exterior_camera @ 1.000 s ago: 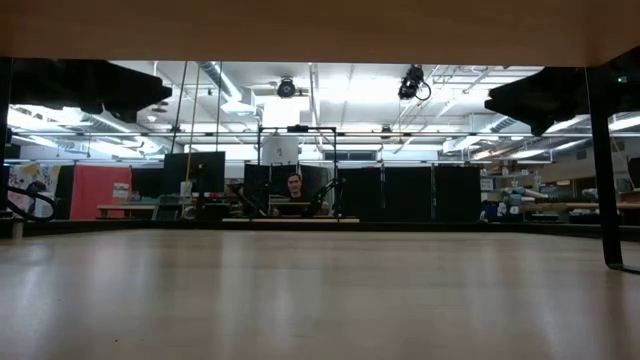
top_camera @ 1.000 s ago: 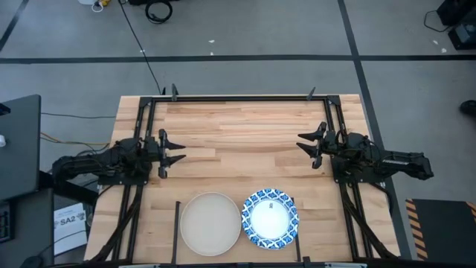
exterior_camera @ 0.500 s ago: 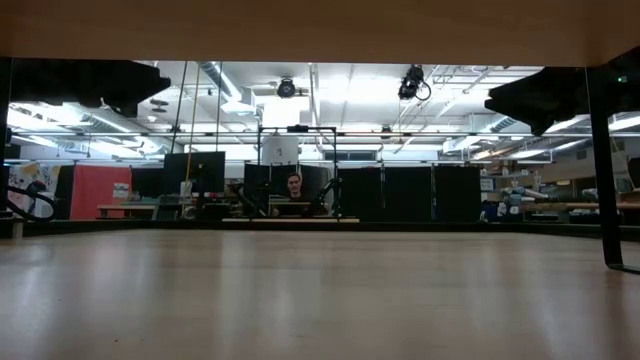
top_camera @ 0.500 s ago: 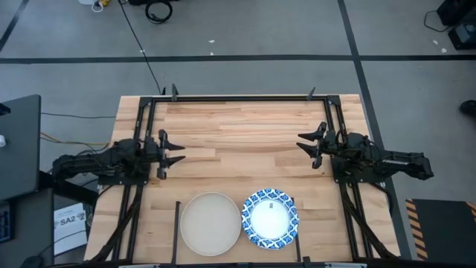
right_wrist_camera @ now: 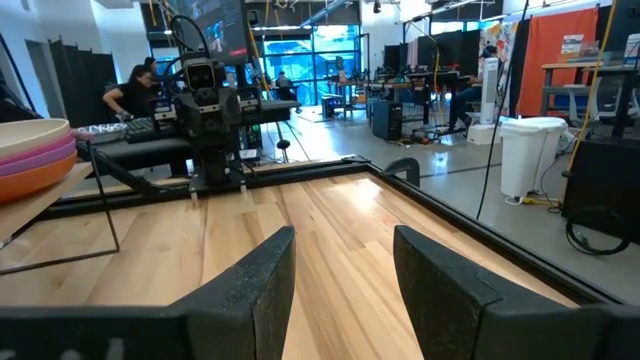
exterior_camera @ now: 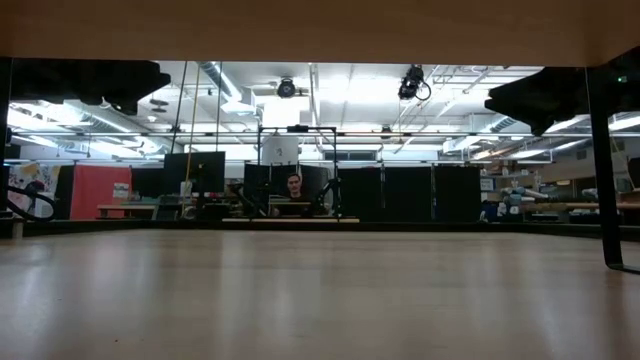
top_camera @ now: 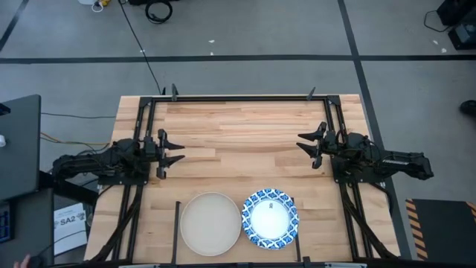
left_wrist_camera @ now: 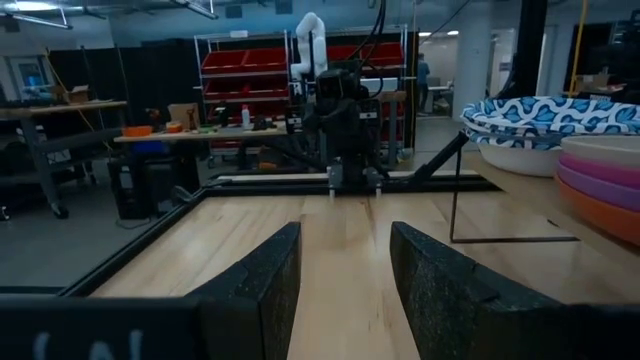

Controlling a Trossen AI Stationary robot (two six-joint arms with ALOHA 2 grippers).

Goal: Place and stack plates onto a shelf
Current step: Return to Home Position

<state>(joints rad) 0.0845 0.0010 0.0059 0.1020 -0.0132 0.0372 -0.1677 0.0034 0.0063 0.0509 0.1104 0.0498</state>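
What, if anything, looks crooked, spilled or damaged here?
Nothing stands out. The beige-topped stack and the blue-rimmed stack sit side by side on the shelf, and both look level in the left wrist view. The left gripper and right gripper are open, empty and well clear of the plates.

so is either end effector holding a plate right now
No, the left end effector and right end effector are both open and empty, away from the beige plate and the blue-rimmed plate.

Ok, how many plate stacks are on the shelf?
2: the beige-topped stack in one bay, the blue-rimmed stack in the next bay. Lower plates are hidden from above.
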